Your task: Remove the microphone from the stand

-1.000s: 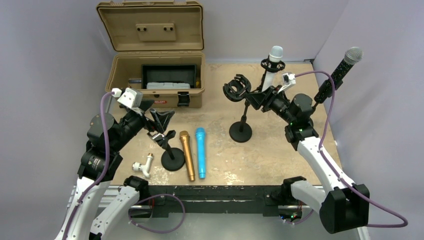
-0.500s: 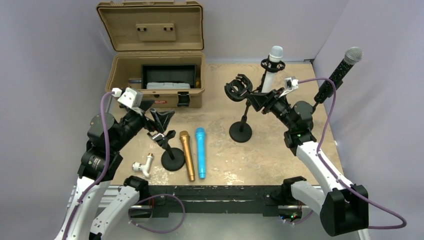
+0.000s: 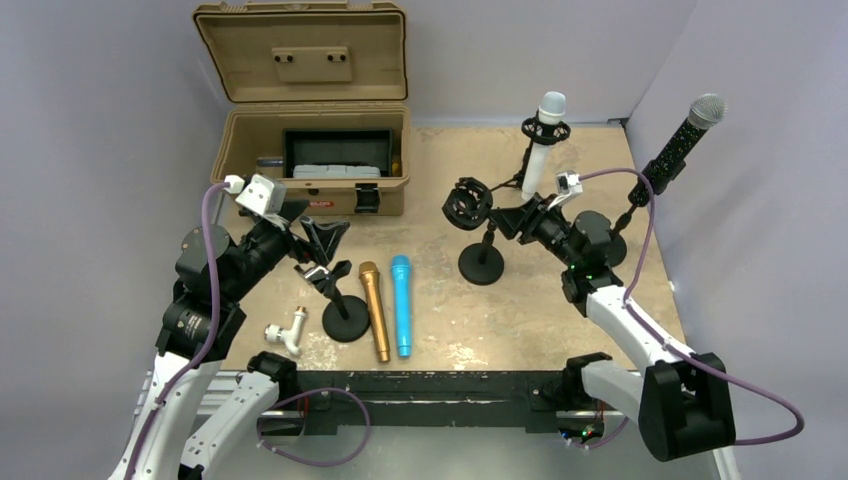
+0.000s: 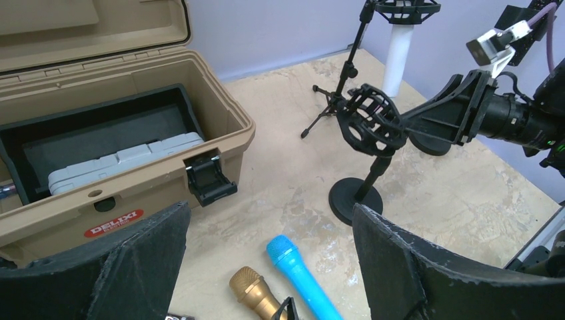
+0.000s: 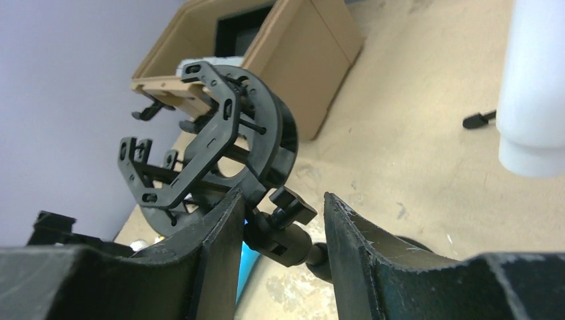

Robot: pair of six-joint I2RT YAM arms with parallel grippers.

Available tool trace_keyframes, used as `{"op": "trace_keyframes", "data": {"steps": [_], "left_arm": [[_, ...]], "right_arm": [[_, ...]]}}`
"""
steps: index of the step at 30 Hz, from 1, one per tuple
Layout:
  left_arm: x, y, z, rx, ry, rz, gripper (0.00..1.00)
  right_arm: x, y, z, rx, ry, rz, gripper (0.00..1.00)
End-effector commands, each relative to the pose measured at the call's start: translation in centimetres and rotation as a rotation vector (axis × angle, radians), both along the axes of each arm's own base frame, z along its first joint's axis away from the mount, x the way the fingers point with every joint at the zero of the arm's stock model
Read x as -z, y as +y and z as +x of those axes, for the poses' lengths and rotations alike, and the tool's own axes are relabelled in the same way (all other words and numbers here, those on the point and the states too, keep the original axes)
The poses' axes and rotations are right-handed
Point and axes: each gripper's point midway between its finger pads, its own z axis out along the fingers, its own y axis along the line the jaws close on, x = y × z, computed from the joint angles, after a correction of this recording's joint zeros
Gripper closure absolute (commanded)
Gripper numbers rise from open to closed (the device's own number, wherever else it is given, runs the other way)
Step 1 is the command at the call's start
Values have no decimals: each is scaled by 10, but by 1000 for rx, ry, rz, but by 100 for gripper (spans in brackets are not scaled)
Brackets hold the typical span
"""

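A white microphone (image 3: 549,112) stands upright in a shock mount on a tripod at the back. A black microphone with a silver head (image 3: 688,130) leans on a stand at the right edge. An empty black shock mount (image 3: 468,205) tops a round-based stand (image 3: 481,265) in the middle; it also shows in the right wrist view (image 5: 213,133). My right gripper (image 3: 500,215) (image 5: 283,197) is closed narrowly about the swivel joint (image 5: 293,243) under that mount. My left gripper (image 3: 325,240) (image 4: 270,213) is wide open and empty above a gold microphone (image 3: 374,310) and a blue microphone (image 3: 402,303).
An open tan case (image 3: 340,190) sits at the back left. A small clip stand (image 3: 346,318) stands under my left gripper, and a white T-shaped fitting (image 3: 286,330) lies to its left. Purple walls close in the table's sides.
My right gripper has dropped lower and slightly left, and the empty shock mount has come down and tilted with it. The left arm has not moved.
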Motion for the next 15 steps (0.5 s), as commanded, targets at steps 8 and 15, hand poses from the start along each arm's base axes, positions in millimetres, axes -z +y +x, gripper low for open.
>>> {"op": "trace_keyframes", "data": {"steps": [8,15], "left_arm": [[-13,-1,0,9,-33,-18,11],[-13,-2,-1,13,-35,-21,11]], "right_arm": [[74,-17,-3,58,208,-139,49],[25,-30,-4,136,70,-144,32]]}}
